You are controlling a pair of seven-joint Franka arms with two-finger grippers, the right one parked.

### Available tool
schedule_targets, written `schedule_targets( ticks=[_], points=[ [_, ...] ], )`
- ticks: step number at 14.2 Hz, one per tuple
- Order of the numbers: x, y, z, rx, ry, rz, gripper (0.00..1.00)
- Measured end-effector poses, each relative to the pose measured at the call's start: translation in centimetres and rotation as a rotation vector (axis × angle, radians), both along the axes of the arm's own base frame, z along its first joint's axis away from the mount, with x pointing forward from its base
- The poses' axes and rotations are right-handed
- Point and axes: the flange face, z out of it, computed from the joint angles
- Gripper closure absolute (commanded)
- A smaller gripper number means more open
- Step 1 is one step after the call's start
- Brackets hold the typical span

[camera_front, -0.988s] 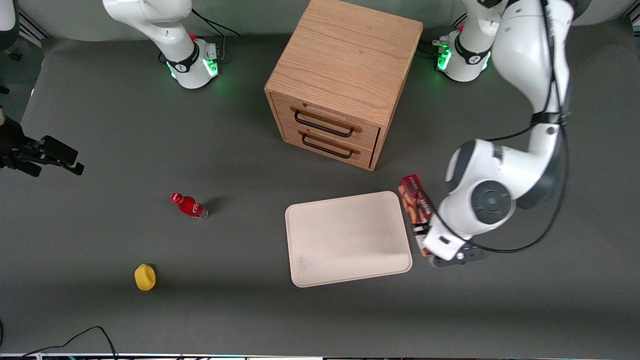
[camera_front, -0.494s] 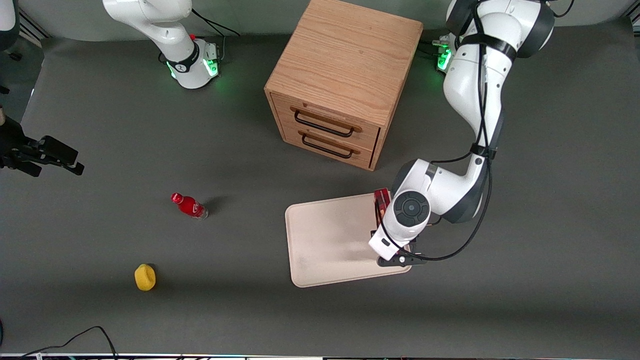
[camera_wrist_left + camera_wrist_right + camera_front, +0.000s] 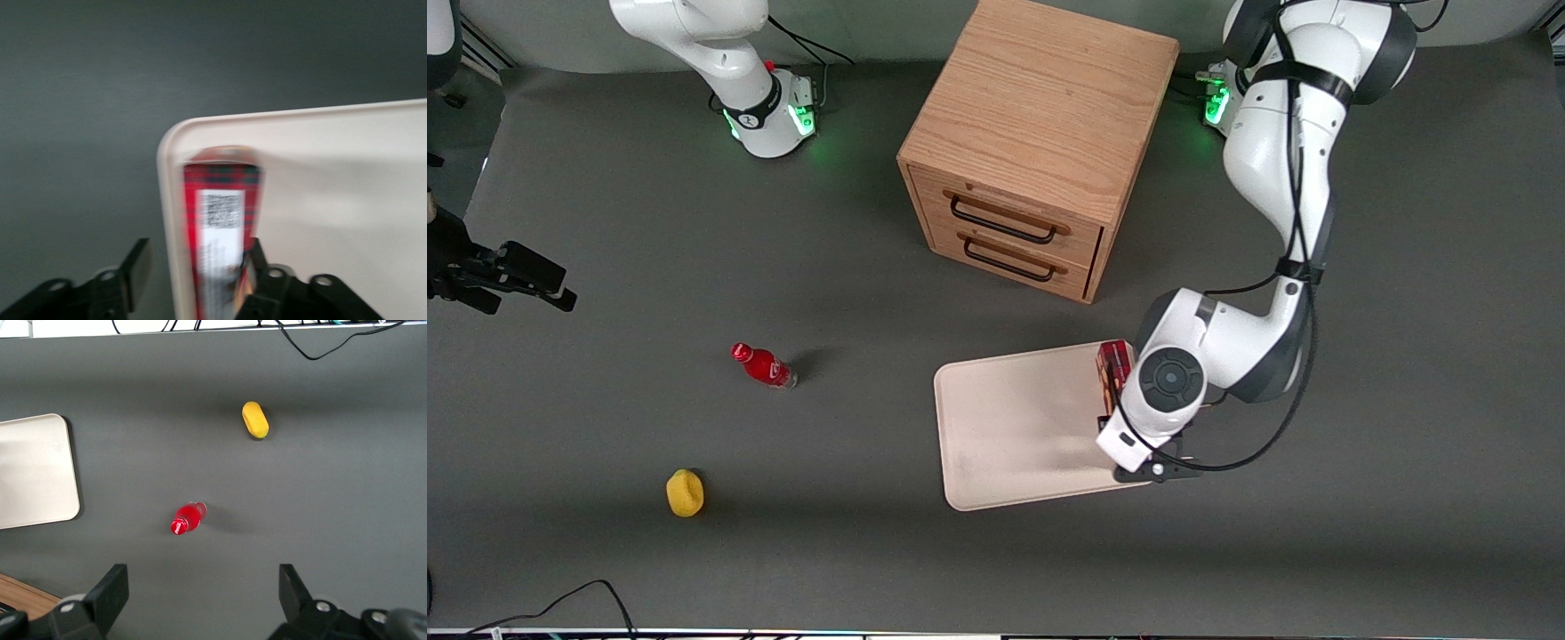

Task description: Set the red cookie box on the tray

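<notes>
I see the red cookie box [image 3: 220, 227] lying on the tray [image 3: 1014, 418], along the tray edge nearest the working arm's end of the table. In the front view only one end of the red cookie box [image 3: 1112, 366] shows, at the tray corner closest to the wooden drawer cabinet [image 3: 1036, 147]; the rest is covered by the working arm's wrist. In the left wrist view the box runs parallel to the tray [image 3: 333, 187] rim, just inside a rounded corner, with a white label patch on its upper face.

The gripper [image 3: 193, 280] sits over the box at the tray's edge. I read its two fingers as spread wide: one finger [image 3: 133, 270] stands off the tray over the dark table [image 3: 694, 267], apart from the box; the other finger [image 3: 257, 260] is right beside the box's opposite long side. I cannot tell whether that finger touches the cardboard.

Relative to the tray, the drawer cabinet stands farther from the front camera, both drawers shut. A small red bottle [image 3: 763, 365] lies well apart from the tray, toward the parked arm's end of the table. A yellow object [image 3: 684, 492] lies nearer the front camera than the bottle, also well apart from the tray.
</notes>
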Motion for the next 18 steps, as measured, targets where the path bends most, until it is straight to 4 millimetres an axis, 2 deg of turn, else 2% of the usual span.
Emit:
schedule_targets(
  ticks=[1,3,6,10,13,15,16,18],
  points=[
    [0.6,2.0,2.4,0.004,0.013,0.032,0.0],
    [1.5,6.6,8.7,-0.027,0.02,0.062,0.0],
    [0.6,15.7,18.6,-0.066,0.061,0.013,0.0],
    [-2.1,27.7,26.9,-0.085,0.085,-0.052,0.0],
    [-5.3,35.4,33.1,-0.087,0.039,-0.013,0.0],
    [-8.2,38.4,37.3,-0.084,0.003,0.023,0.0],
    [-9.5,38.9,39.1,-0.082,-0.013,0.032,0.0],
    [-11.6,38.6,41.5,-0.081,-0.019,0.031,0.0]
  ],
)
